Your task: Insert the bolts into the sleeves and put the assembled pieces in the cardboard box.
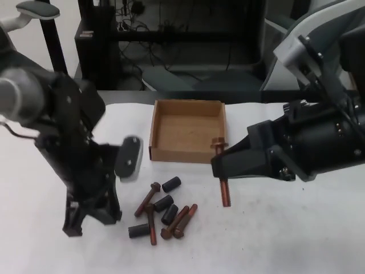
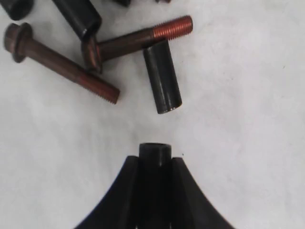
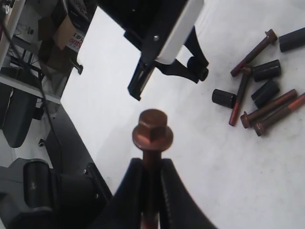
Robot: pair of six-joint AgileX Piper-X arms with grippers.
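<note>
High view. Pile (image 1: 162, 210) of loose bolts and black sleeves lies on the white bench (image 1: 285, 228). Cardboard box (image 1: 179, 154) sits just beyond the pile, open side up. Left gripper (image 1: 94, 220) stands left of the pile, close beside it and low over the bench. Right gripper (image 1: 219, 165) is to the right of the pile and clamps a copper-coloured bolt (image 1: 224, 193) upright, head up, threaded end pointing down at the bench.

Left wrist view. Fingers are closed on a black sleeve (image 2: 155, 150), its end poking out between the tips. Nearest pile item is a loose sleeve (image 2: 163, 76), apart from the held one; two bolts (image 2: 57, 62) lie beside it.

Right wrist view. Fingers pinch the bolt's shank just under its flanged hex head. The left gripper is off beside the pile.
</note>
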